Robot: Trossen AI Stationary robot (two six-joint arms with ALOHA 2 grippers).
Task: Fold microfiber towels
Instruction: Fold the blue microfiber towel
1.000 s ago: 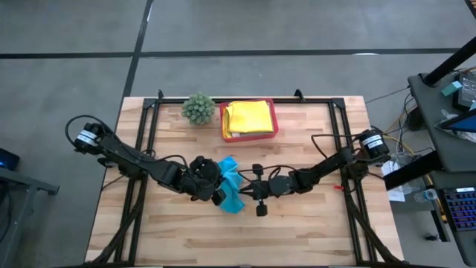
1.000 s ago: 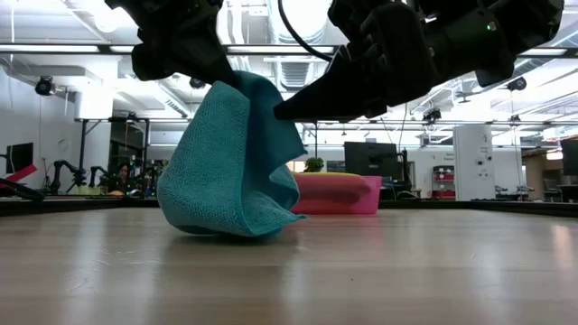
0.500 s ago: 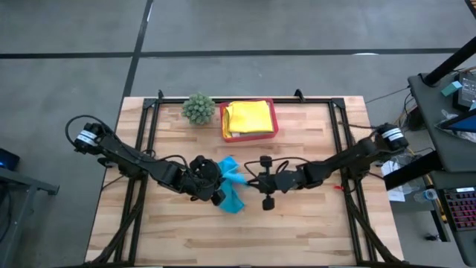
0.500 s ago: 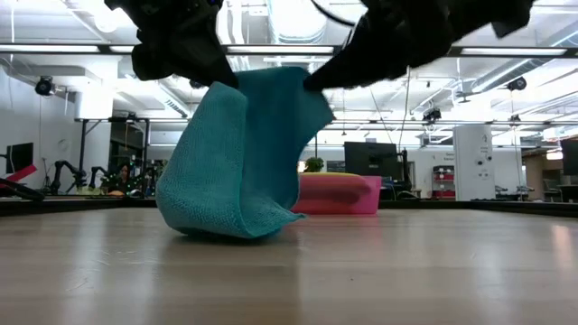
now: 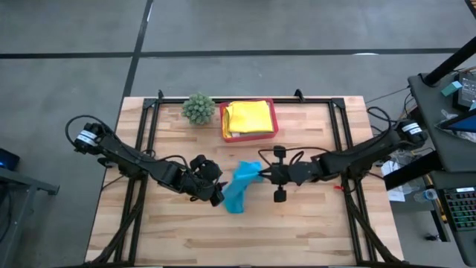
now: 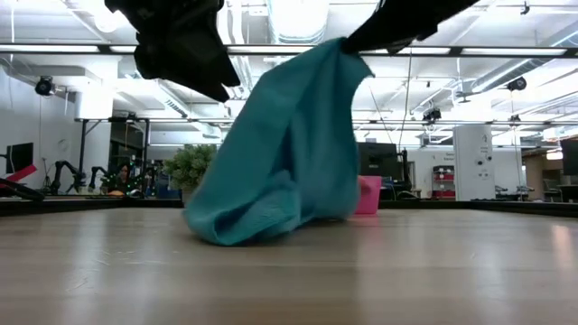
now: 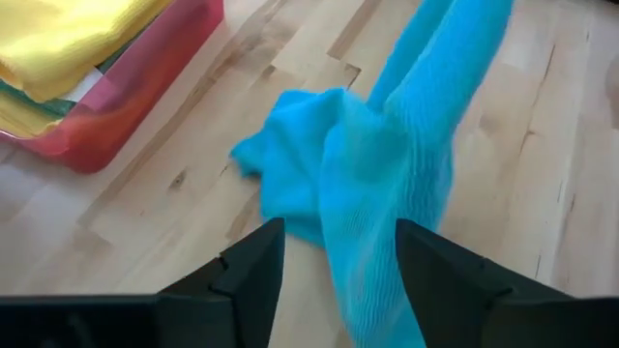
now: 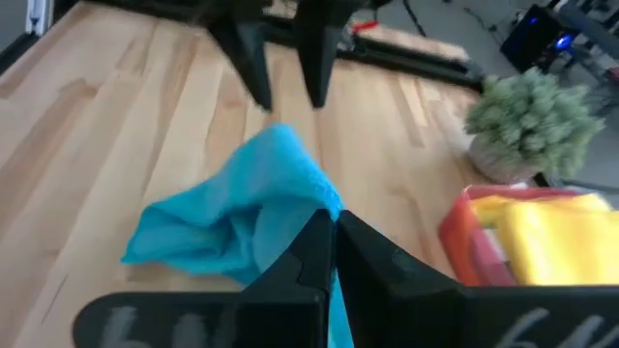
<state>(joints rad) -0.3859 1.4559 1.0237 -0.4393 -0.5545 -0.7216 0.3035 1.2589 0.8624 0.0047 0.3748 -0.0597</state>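
Pinching one corner of the soft teal blue microfiber towel (image 5: pixel 241 186), the right end effector (image 5: pixel 259 173) is seen with its two dark fingers pressed together on the cloth, which is lifted at that corner and trails down to the light wooden bench (image 5: pixel 297 231). The rest of the towel lies bunched on the bench, between the two end effectors. Just beside that bunched end, the left end effector (image 5: pixel 216 195) is held with its fingers (image 7: pixel 253 266) spread apart and nothing between them. Beyond both end effectors, a pink plastic tray (image 5: pixel 274 128) holding folded yellow microfiber towels (image 5: pixel 248 117) is set near the bench's far edge, with a small round spiky green plant (image 5: pixel 198 109) just beside it.
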